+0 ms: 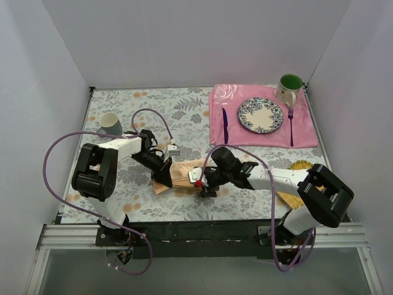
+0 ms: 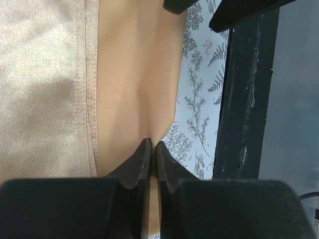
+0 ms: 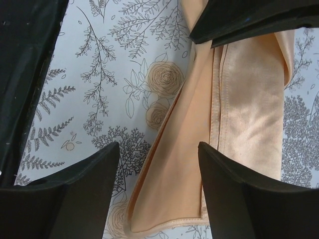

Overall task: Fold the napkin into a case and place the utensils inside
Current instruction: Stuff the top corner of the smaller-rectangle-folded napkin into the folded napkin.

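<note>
Here, the left claw [image 2: 152,148] pinches tight on the napkin [image 2: 134,74], whose loose layers lie beneath the right claw [image 3: 158,149], spread wide; catching only one layer there could drag the half-made fold open.

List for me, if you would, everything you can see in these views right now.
napkin: 1, peach-orange, partly folded, near centre between the arms
placemat: 1, pink floral, far right
plate: 1, white with blue pattern, on the placemat
knife: 1, dark purple, on the placemat left of the plate
fork: 1, purple, on the placemat right of the plate
mug: 1, cream with green inside, placemat's far right corner
cup: 1, grey-green, left side
yellow mat: 1, yellow, near right, partly under the right arm
tablecloth: 1, pale floral, covering the table
left arm: 1, white and black, jaws shut on the napkin
right arm: 1, white and black, jaws open over the napkin's edge
</note>
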